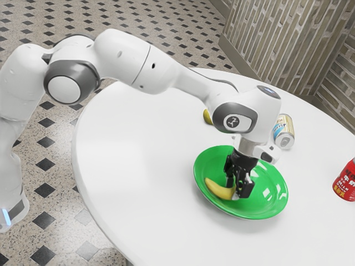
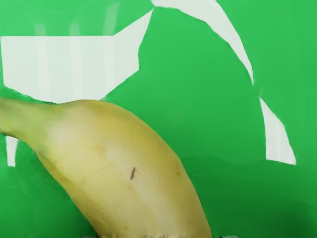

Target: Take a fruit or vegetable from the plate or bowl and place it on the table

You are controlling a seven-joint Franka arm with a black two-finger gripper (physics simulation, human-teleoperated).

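Down goes the gripper (image 1: 237,190), right inside the green bowl (image 1: 206,160) at the banana (image 1: 218,190), though whether it has a grip on the fruit I cannot tell! The banana lies in the bowl, looming large under the hand in the wrist view, while out on the white table (image 1: 133,144) a pale can (image 1: 284,133) sits near the bowl and a red container (image 1: 346,182) well apart from it.
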